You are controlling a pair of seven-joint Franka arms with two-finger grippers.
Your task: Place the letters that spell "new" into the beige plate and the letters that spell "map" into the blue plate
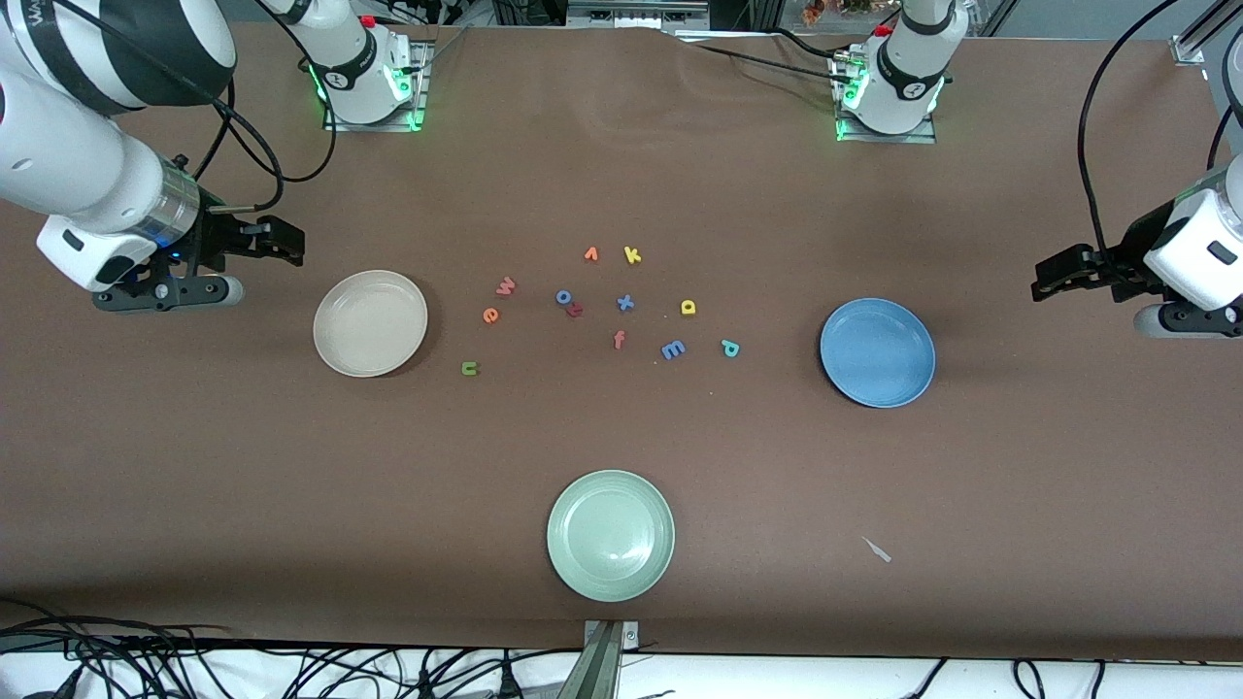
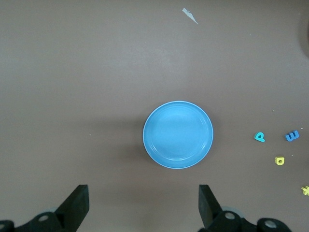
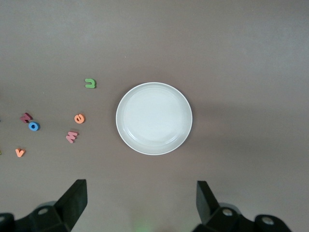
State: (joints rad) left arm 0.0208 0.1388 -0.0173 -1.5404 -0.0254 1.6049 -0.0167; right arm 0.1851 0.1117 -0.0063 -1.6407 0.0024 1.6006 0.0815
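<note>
Plates bare, foam letters loose on the brown bench [image 1: 621,175].
Round beige plate [image 1: 370,322], round blue plate [image 1: 877,351] and pale green plate [image 1: 610,535] hold nothing; n [image 1: 470,368], e [image 1: 491,315], w [image 1: 506,286], m [image 1: 673,349], a [image 1: 688,308], p [image 1: 729,348] lie between them. Left gripper [image 2: 142,205] and right gripper [image 3: 141,202] hover, fingers apart.

In the left wrist view the yellow k [image 2: 305,190] is cut by the picture's edge. A dark red letter [image 1: 576,311] touching the blue o [image 1: 563,297] is too small to identify. Both arms run out of the front view, and only the left gripper's [image 2: 143,205] and right gripper's [image 3: 141,203] fingertips show in their wrist views.
</note>
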